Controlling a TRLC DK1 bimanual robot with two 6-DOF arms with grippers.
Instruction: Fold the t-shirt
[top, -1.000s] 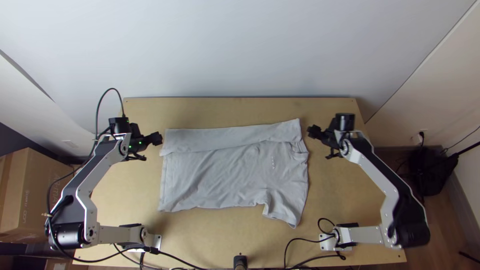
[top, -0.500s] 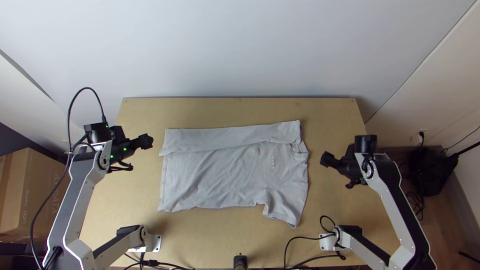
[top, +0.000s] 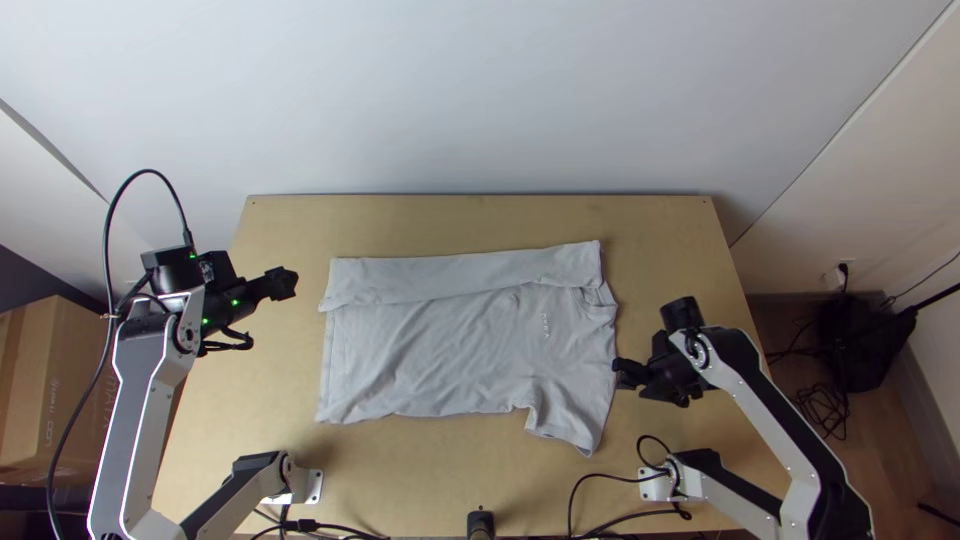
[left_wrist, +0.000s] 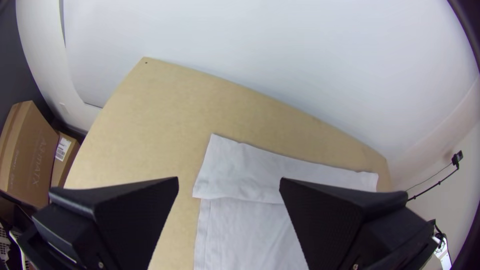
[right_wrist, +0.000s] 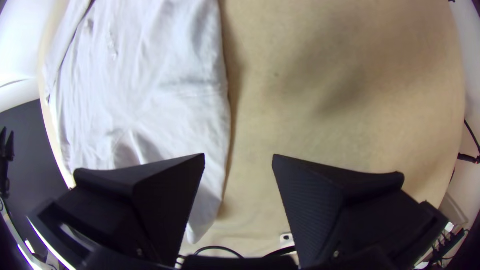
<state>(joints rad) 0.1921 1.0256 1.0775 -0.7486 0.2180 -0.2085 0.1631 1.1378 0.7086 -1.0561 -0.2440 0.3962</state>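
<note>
Wooden table (top: 420, 220) surrounds t-shirt (top: 450, 350), cloth's far edge folded inward.

Smooth, matt wooden worktop (top: 450, 222), carrying a matt grey cloth t-shirt (top: 450, 350), softly creased. Beyond the worktop's left edge, a dull brown cardboard box (top: 30, 370). The left arm (top: 132, 420) and right arm (top: 764, 398) have smooth, metal-looking links

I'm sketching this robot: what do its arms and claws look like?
The left arm and right arm have silver-white links with black joints; a black cable loops over the left, near small green lights. The left claw and right claw each have two wide, black, wedge-shaped fingers.
</note>
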